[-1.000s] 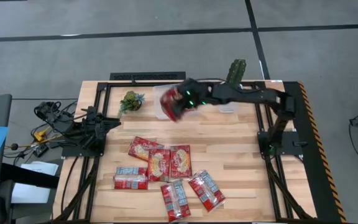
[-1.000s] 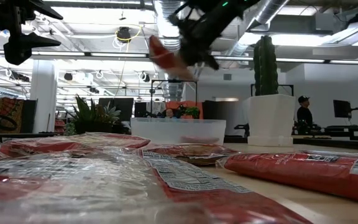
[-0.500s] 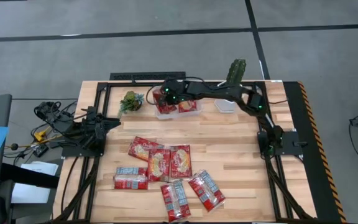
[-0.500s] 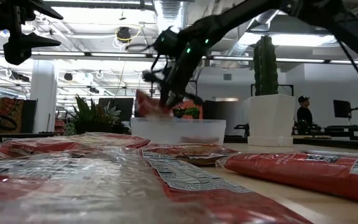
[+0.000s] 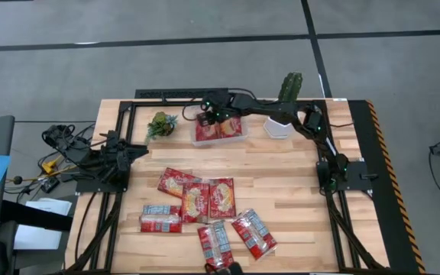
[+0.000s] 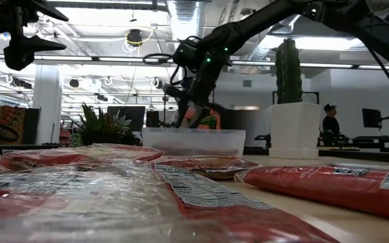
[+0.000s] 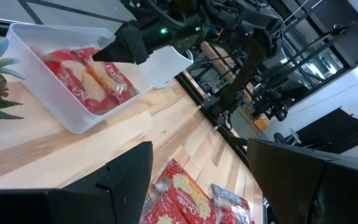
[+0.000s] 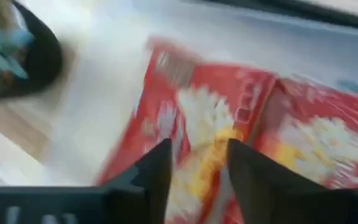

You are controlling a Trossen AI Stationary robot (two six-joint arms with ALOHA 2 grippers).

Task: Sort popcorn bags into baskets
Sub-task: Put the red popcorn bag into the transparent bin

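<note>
The clear basket (image 5: 218, 130) stands at the table's far side and holds two red popcorn bags with cream-yellow pictures (image 7: 92, 74). My right gripper (image 5: 207, 118) hangs just above the basket's left end, open and holding nothing. The right wrist view shows the bags (image 8: 210, 118) lying below its spread fingers (image 8: 199, 148). Several more popcorn bags (image 5: 205, 202) lie flat on the near half of the table. My left gripper (image 5: 140, 150) waits open at the table's left edge.
A white pot with a tall cactus (image 5: 283, 122) stands just right of the basket. A small succulent (image 5: 161, 124) sits to the basket's left. Bare wood lies between the basket and the loose bags. Black frame rails run along the table's edges.
My right gripper carried a red popcorn bag down toward the basket. It then opened and let go. The bag now lies in the basket beside another one.
</note>
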